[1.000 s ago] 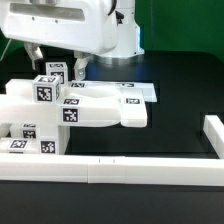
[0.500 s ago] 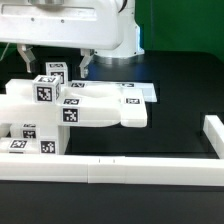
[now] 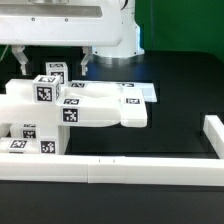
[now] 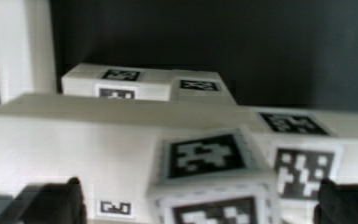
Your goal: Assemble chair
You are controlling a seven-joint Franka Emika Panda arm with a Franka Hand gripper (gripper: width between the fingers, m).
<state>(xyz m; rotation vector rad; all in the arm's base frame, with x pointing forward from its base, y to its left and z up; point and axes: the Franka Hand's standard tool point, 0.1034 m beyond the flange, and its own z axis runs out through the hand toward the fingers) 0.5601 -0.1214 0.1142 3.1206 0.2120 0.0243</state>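
Observation:
The chair parts are white blocks with black-and-white tags, clustered at the exterior view's left. A flat panel [image 3: 112, 106] lies in front, with a tagged cube [image 3: 45, 90] standing on it. A second tagged block [image 3: 56, 71] sits behind, and short leg pieces [image 3: 24, 140] stand at the lower left. My gripper [image 3: 54, 62] hangs over the rear block, open, one finger on each side of it. In the wrist view the gripper [image 4: 211, 205] is open and empty, its dark fingers apart at either side of a tagged cube [image 4: 215, 165]. Another tagged block [image 4: 149, 82] lies beyond.
A long plain white border rail [image 3: 140, 170] runs along the front. Another rail [image 3: 212, 135] stands at the exterior view's right. The black table [image 3: 170, 135] lies between them. The large white robot housing [image 3: 70, 22] fills the top left.
My gripper's fingers have stayed wide apart around the rear block. The housing has stayed in nearly the same place. The chair parts have not moved.

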